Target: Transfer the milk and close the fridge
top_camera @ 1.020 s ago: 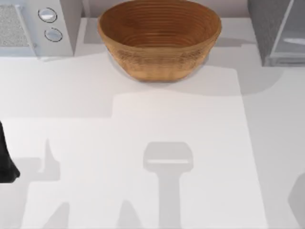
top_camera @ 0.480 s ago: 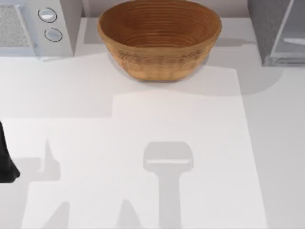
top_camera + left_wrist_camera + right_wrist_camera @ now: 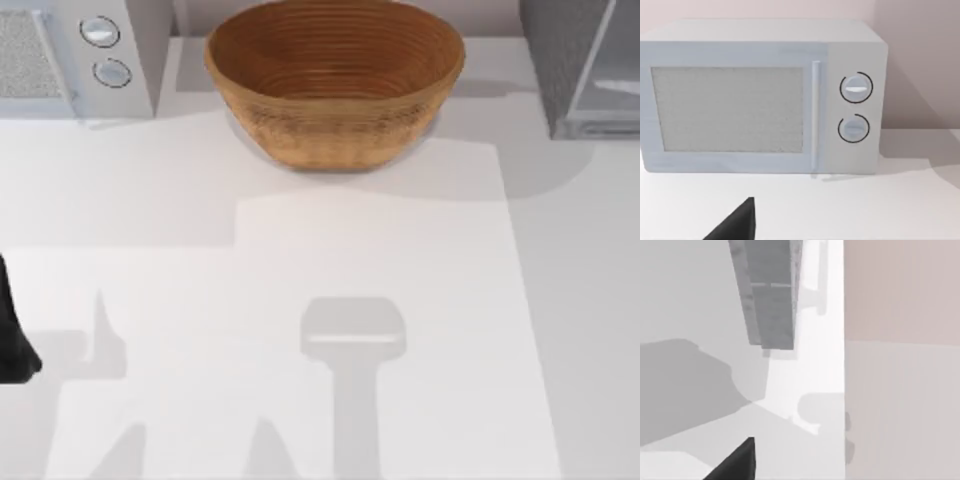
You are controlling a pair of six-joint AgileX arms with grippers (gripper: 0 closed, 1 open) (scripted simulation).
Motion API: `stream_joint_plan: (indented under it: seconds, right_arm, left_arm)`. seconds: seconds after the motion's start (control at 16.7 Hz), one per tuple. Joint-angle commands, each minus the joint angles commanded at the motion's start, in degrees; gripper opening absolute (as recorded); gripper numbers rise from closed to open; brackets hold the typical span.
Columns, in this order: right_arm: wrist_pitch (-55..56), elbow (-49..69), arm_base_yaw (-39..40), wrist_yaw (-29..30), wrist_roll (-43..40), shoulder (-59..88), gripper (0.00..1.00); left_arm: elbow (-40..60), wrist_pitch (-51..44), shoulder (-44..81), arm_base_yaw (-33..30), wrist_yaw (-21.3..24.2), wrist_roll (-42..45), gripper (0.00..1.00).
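Our left arm (image 3: 14, 340) sits at the table's left edge, and we can't tell what either gripper's fingers are doing. Fridge (image 3: 580, 65) stands back right, beside the bowl (image 3: 335, 80).

Bowl (image 3: 335, 80): woven, wicker-like, tan, ribbed in close rings inside and out, matt.

Microwave (image 3: 760, 95): pale grey casing, smooth, plastic-looking, faint sheen; window (image 3: 727, 109) a fine speckled mesh, rough-looking; two round knobs (image 3: 856, 88), smooth with dark rings around them; slim smooth handle bar beside the window.

Fridge (image 3: 575, 65): side dark grey, speckled, stone-like and matt; door panel (image 3: 615, 85) pale, smooth, lightly glossy.

Table (image 3: 300, 300): white, smooth, matt.

Left arm (image 3: 12, 335): black, matt, at the table's left edge.
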Motion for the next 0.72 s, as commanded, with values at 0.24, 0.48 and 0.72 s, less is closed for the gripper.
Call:
stream_joint_plan:
  seconds: [0.24,0.48,0.72]
  right_arm:
    - [9.34,0.69,8.97,1.45,10.93,0.84,1.0]
    - [24.2,1.84,21.78,3.66,29.19,1.03,1.0]
    - [40.94,1.87,34.22,6.18,49.51,0.65,1.0]
  left_arm:
    - [0.0,0.0,0.0,0.0,0.0,0.0,1.0]
    - [0.0,0.0,0.0,0.0,0.0,0.0,1.0]
    - [0.0,0.0,0.0,0.0,0.0,0.0,1.0]
